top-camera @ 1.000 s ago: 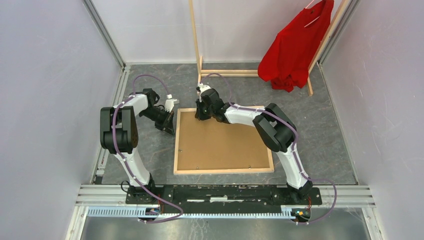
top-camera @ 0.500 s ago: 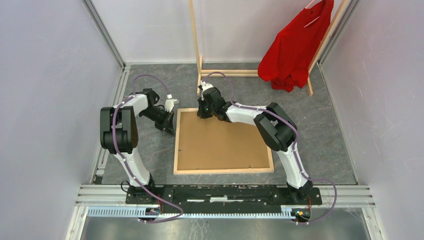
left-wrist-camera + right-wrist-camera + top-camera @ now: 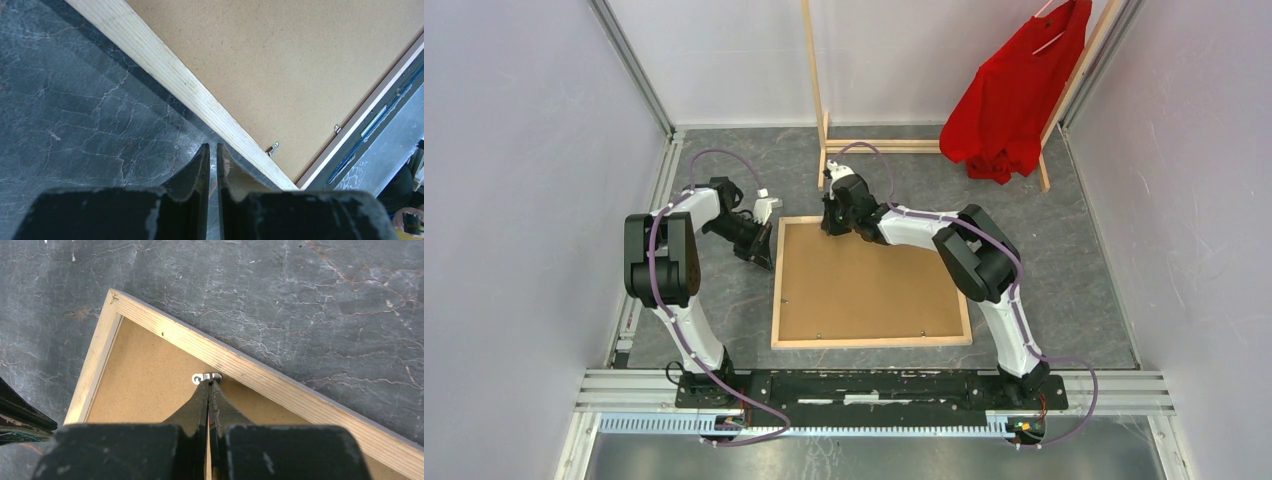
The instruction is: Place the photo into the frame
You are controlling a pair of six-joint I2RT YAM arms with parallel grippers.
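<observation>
The whole table (image 3: 1084,300) is seen from high above and behind the arm bases (image 3: 1024,380), placed at 6 o'clock. The left wrist view is held close over the frame's (image 3: 170,70) 9 o'clock rail, facing down; the right wrist view, close over its 12 o'clock rail. The frame is shared by all three.

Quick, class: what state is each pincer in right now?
Left pincer: almost closed, holding nothing visible.
Right pincer: closed, tips at a metal tab on the frame.

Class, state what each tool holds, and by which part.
Nothing visibly held: right tool, shut, points at a metal clip on the frame; left tool sits beside the frame's edge.
</observation>
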